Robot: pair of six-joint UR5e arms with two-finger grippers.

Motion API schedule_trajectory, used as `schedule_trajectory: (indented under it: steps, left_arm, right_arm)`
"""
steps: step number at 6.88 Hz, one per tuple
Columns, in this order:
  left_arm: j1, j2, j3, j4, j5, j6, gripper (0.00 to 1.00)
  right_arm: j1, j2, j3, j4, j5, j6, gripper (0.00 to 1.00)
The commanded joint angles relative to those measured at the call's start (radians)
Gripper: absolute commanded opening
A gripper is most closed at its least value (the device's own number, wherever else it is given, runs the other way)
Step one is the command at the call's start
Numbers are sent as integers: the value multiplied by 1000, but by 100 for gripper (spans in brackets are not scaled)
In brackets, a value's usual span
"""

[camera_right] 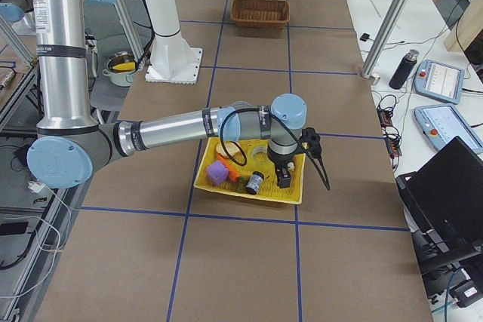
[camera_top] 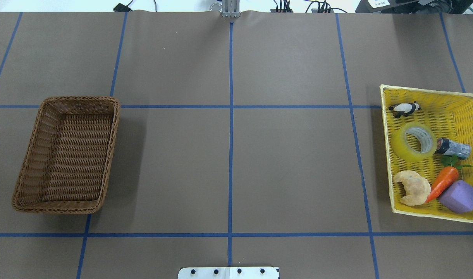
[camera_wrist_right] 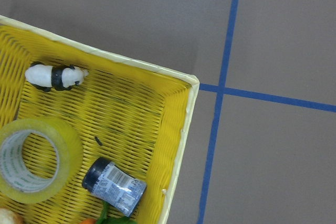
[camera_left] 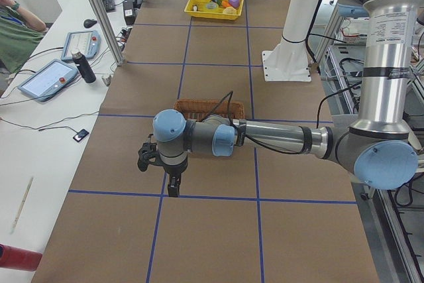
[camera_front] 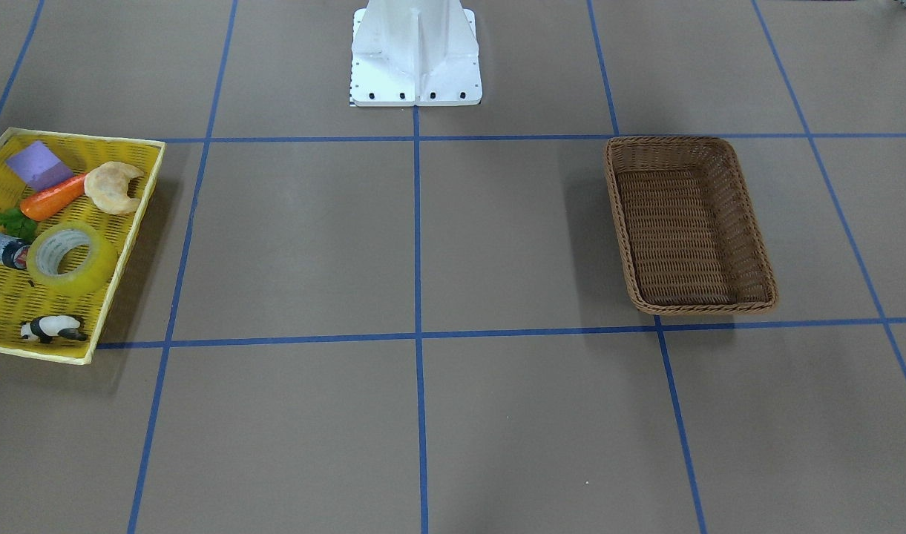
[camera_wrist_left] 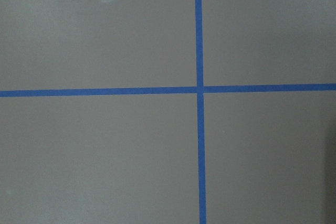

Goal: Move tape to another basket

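Observation:
The tape (camera_front: pixel 89 271) is a yellow translucent roll lying flat in the yellow mesh tray (camera_front: pixel 137 222). It also shows in the overhead view (camera_top: pixel 403 147) and the right wrist view (camera_wrist_right: pixel 68 145). The brown wicker basket (camera_front: pixel 683 237) stands empty on the robot's left side, as the overhead view (camera_top: pixel 71 155) also shows. My right gripper (camera_right: pixel 284 180) hangs over the tray's outer part, above the tape's area. My left gripper (camera_left: pixel 173 190) hangs over bare table beside the basket (camera_left: pixel 199 105). Both grippers show only in the side views, so I cannot tell whether they are open or shut.
The tray also holds a panda figure (camera_top: pixel 404 109), a small dark bottle (camera_top: pixel 453 148), a carrot (camera_top: pixel 442 183), a croissant (camera_top: pixel 412 187) and a purple block (camera_top: pixel 459 196). The white robot base (camera_front: pixel 415 52) stands at the table's middle edge. Blue tape lines grid the brown table.

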Motion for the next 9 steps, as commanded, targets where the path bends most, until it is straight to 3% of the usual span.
schedule_trajectory:
  steps: [1, 5, 9]
  left_arm:
    - [1, -2, -1, -8, -10, -5, 99]
    - [1, 1, -1, -10, -12, -1, 99]
    - [1, 0, 3, -10, -10, -4, 99]
  right_arm:
    - [-96, 39, 14, -1, -89, -166, 100]
    - [-222, 62, -3, 2, -84, -282, 100]
    - [-302, 101, -142, 77, -84, -267, 100]
